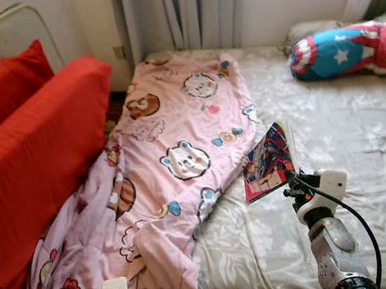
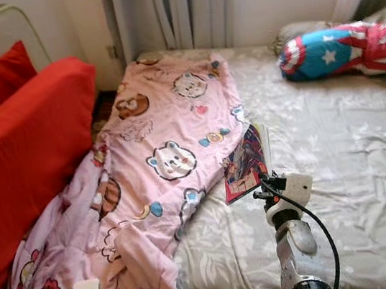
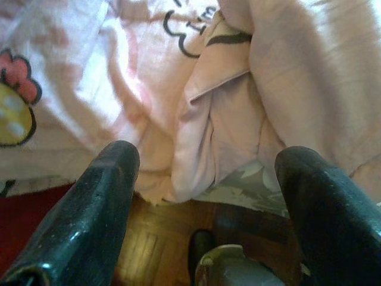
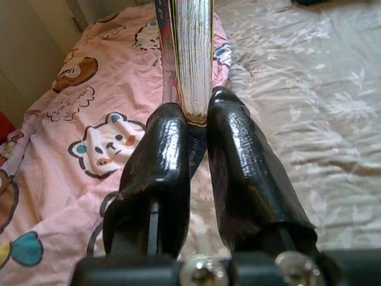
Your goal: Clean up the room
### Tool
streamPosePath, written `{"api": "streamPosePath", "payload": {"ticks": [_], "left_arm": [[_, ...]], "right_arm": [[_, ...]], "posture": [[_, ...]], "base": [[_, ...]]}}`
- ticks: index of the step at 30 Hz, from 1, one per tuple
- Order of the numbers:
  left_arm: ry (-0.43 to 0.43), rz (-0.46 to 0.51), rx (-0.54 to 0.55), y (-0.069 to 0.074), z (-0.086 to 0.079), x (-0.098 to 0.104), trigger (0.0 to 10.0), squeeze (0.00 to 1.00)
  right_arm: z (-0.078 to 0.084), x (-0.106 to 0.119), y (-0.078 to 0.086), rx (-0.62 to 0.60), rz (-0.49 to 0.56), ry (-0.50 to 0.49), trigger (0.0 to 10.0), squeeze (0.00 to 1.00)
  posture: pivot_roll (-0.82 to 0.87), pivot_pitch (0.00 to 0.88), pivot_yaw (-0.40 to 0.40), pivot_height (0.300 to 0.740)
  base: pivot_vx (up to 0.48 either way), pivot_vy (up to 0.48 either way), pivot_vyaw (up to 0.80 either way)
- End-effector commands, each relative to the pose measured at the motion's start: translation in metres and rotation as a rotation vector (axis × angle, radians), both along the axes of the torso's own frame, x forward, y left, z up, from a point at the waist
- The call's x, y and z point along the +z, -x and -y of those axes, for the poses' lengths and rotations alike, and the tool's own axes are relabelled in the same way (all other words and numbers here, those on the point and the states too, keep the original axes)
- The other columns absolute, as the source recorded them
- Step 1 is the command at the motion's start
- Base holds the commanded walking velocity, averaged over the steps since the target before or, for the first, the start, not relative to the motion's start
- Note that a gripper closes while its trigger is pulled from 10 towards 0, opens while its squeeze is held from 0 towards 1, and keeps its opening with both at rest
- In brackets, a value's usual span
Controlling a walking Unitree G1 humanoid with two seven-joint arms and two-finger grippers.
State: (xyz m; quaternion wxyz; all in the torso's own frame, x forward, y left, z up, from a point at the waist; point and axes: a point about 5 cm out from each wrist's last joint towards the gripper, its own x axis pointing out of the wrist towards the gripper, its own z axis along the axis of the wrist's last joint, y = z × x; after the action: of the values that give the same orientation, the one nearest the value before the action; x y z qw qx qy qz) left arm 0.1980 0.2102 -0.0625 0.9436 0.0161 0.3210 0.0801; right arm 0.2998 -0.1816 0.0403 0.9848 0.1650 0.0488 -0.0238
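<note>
A colourful paperback book (image 1: 267,162) is held tilted above the bed at the pink cartoon blanket's right edge. My right gripper (image 1: 288,187) is shut on its near edge. In the right wrist view the two black fingers (image 4: 168,149) pinch the book (image 4: 191,53) by its pages. The pink blanket (image 1: 178,139) lies crumpled along the bed's left side and spills over the near corner. My left gripper (image 3: 208,154) is open just below that hanging blanket corner (image 3: 208,119), with nothing between its fingers.
A red sofa with cushions (image 1: 27,155) stands close along the bed's left. A star-and-stripes pillow (image 1: 346,49) lies at the head of the bed. The grey patterned sheet (image 1: 370,161) is bare on the right. Wooden floor (image 3: 149,238) shows under the left gripper.
</note>
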Motion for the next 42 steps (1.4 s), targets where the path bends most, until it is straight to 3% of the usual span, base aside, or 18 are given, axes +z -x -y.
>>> {"api": "streamPosePath", "payload": {"ticks": [1, 12, 21, 38, 42], "left_arm": [[-0.002, -0.047, -0.015, 0.006, 0.001, -0.005, 10.0, 0.0], [-0.004, -0.102, -0.035, 0.017, 0.005, -0.012, 10.0, 0.0], [0.001, -0.103, -0.029, 0.014, 0.004, -0.012, 10.0, 0.0], [-0.006, -0.112, -0.045, 0.014, 0.011, -0.013, 10.0, 0.0], [-0.018, -0.115, -0.077, 0.015, 0.012, -0.013, 10.0, 0.0]], "right_arm": [[0.005, 0.011, -0.004, -0.022, 0.057, 0.022, 10.0, 0.0], [0.008, 0.003, 0.001, -0.044, 0.021, 0.007, 10.0, 0.0], [0.008, 0.008, -0.002, -0.042, 0.038, 0.025, 10.0, 0.0], [0.005, 0.011, -0.006, -0.017, 0.036, 0.052, 10.0, 0.0], [0.006, 0.009, -0.004, -0.014, 0.023, 0.059, 10.0, 0.0]], "posture": [[0.0, 0.0, -0.09, 0.718], [-0.01, 0.0, -0.075, 0.718], [-0.02, 0.0, -0.088, 0.718], [0.0, 0.0, -0.123, 0.718], [-0.01, 0.0, -0.12, 0.718]], "base": [[0.0, 0.0, 0.0], [0.0, 0.0, -0.06], [0.0, 0.0, -0.65], [0.0, 0.0, 0.0], [0.0, -0.285, -0.7]]}}
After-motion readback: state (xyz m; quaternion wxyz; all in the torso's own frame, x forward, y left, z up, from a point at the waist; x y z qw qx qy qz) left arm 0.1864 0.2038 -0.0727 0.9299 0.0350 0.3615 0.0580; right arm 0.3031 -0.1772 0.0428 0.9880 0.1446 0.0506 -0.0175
